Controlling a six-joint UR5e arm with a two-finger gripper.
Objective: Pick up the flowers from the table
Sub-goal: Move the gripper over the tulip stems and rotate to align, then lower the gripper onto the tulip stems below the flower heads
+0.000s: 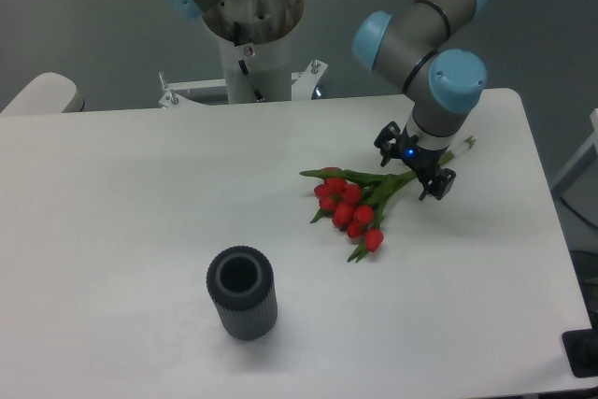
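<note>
Even, diffuse light fell from overhead, and the white worktop (140,231) showed bright but without blown-out glare. Shadows were faint: a soft one lay just beside the base of the dark ribbed cylinder (241,292), another thin one under the flowers (355,198). The picture was mildly soft and grainy throughout, with a cool bluish cast; the background behind the worktop stayed dim grey.

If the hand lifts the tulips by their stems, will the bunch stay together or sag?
The flowers probably sag at the bud end, since the open hand sits over the thin stems, far from the buds. They fan out loosely, banded only near the stem ends, so some may slip free.
</note>
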